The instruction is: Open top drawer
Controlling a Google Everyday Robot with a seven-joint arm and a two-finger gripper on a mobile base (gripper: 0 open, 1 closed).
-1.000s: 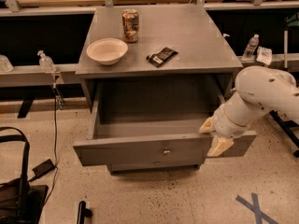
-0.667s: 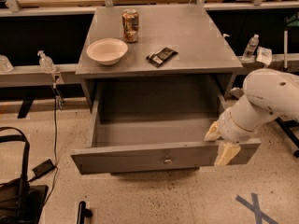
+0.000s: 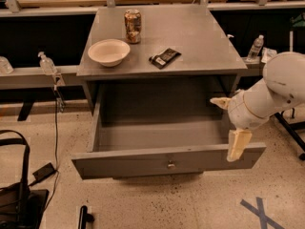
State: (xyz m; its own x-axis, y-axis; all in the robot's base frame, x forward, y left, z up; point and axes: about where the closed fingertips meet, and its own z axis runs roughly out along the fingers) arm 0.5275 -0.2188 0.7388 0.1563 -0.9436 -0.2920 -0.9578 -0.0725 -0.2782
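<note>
The top drawer (image 3: 143,162) of the grey cabinet (image 3: 205,42) is pulled far out toward me. Its deep grey box is empty, and a small round knob (image 3: 170,165) sits at the centre of its front. My gripper (image 3: 229,124) is at the right end of the drawer, on a white arm coming in from the right. Its cream fingers are spread apart. One finger (image 3: 238,145) hangs down over the right end of the drawer front. The other finger (image 3: 220,102) points left above the drawer's right side wall. Any lower drawers are hidden under the open one.
On the cabinet top stand a white bowl (image 3: 109,51), a can (image 3: 132,26) and a dark packet (image 3: 164,57). Low shelves with water bottles (image 3: 47,63) (image 3: 256,46) run behind. A black bag (image 3: 14,194) and cable lie at the floor's left. Blue tape cross (image 3: 259,211) marks the floor at right.
The drawer has slid further out toward me. My gripper has moved up at its right end, and its fingers now stand wider apart.
</note>
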